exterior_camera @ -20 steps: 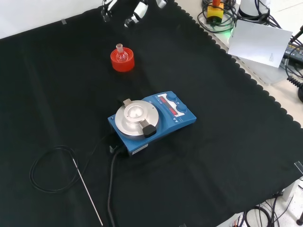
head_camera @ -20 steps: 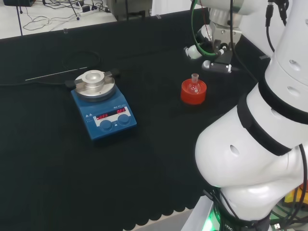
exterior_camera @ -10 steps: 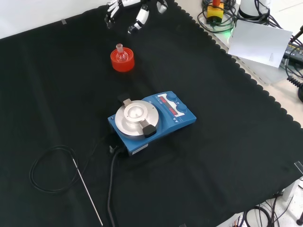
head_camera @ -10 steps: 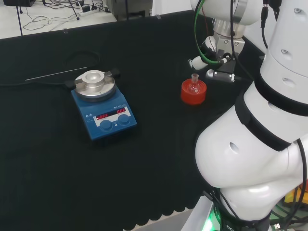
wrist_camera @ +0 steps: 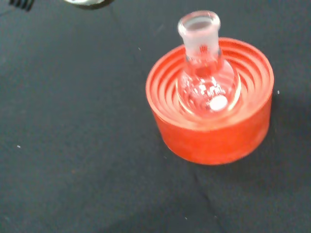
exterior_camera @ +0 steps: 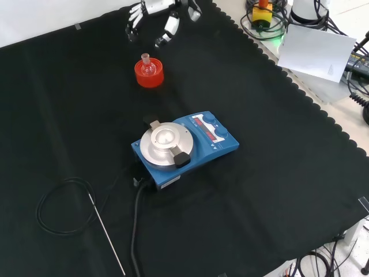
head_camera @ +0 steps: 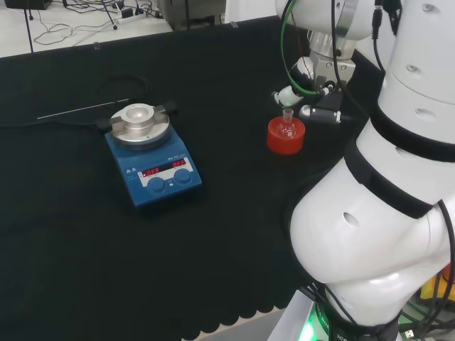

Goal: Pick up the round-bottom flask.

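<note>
Round-bottom clear glass flask [wrist_camera: 206, 73] sits upright in its red ribbed ring stand [exterior_camera: 149, 75] while the black-and-white hand [exterior_camera: 158, 14], fingers spread and empty, hovers near, apparently approaching; next, closing around the neck.

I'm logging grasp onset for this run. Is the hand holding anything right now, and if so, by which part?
Nothing is held. The hand is open and apart from the round-bottom flask, which sits neck-up in its red ribbed stand.
</note>
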You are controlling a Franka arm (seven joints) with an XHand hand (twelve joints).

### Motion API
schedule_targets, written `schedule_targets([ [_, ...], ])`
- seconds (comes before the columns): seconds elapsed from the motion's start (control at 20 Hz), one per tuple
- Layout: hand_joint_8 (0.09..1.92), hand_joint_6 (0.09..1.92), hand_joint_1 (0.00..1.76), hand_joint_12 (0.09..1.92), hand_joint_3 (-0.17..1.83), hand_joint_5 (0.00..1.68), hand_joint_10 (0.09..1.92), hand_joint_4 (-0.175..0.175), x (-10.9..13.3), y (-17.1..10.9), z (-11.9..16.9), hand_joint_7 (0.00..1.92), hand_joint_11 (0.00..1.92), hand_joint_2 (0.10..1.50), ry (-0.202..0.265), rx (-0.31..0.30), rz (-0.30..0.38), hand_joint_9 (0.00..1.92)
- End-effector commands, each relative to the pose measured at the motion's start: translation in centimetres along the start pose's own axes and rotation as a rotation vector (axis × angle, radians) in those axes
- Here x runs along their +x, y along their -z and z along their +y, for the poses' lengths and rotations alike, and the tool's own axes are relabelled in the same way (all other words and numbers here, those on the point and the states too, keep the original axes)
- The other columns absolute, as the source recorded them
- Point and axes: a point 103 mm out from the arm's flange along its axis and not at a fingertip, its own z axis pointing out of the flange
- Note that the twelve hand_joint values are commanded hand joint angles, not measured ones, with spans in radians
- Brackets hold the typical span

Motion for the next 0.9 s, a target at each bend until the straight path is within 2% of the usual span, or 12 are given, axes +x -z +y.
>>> schedule_targets([
  [0.05, 0.72, 0.24, 0.78, 1.40, 0.56, 0.53, 0.71, -0.046, -4.52, -3.06, 2.05, 0.28, 0.14, 0.75, -0.079, 0.044, 0.069, 0.44],
  [0.65, 0.71, 0.23, 0.77, 1.41, 0.57, 0.49, 0.71, -0.041, -5.23, -3.74, 2.54, 0.27, 0.14, 0.73, -0.079, 0.054, 0.098, 0.43],
  [0.9, 0.71, 0.22, 0.77, 1.41, 0.57, 0.48, 0.71, -0.040, -4.97, -3.47, 2.27, 0.27, 0.13, 0.73, -0.055, 0.036, 0.090, 0.43],
])
